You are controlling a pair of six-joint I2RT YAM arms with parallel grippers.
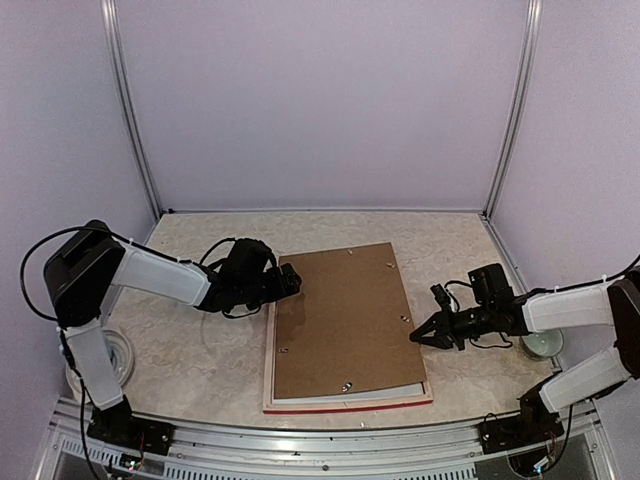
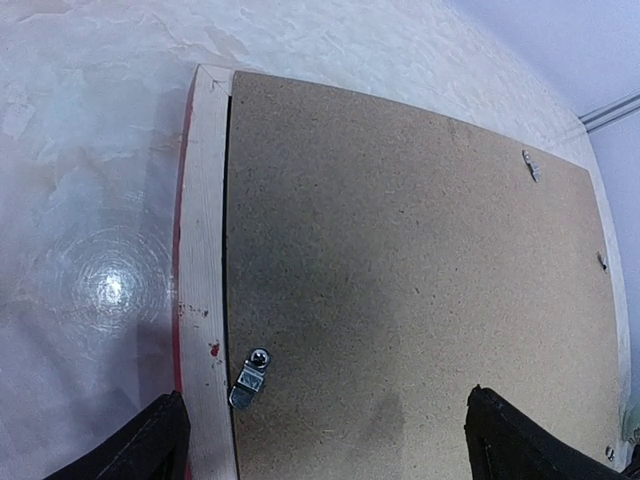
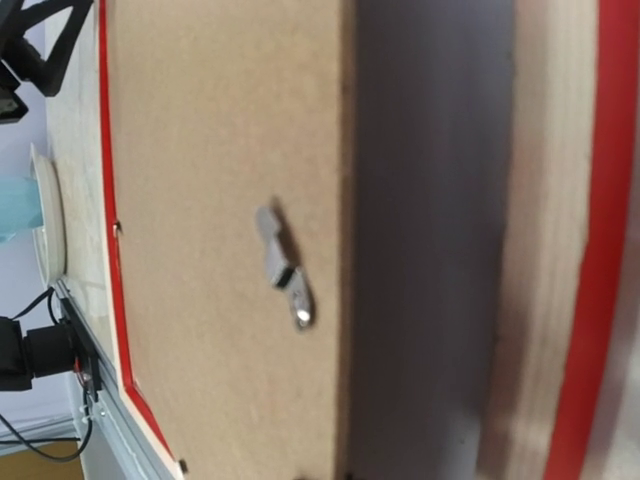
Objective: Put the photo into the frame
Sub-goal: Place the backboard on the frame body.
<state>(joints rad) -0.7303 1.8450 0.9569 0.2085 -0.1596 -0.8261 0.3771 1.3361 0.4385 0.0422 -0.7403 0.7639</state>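
Observation:
The frame lies face down mid-table, its red outer edge showing along the near side. The brown backing board lies on it and hides the photo in every view. My left gripper is open and empty over the board's far left corner. In the left wrist view its black fingers straddle the pale wood bar and a metal clip. My right gripper sits at the board's right edge. Its fingers do not show in the right wrist view, where the board casts a dark shadow toward the frame's bar.
A white ring lies by the left arm's base, and also shows in the right wrist view. A round dish sits by the right arm. Pale walls enclose the table on three sides. A metal rail runs along the near edge.

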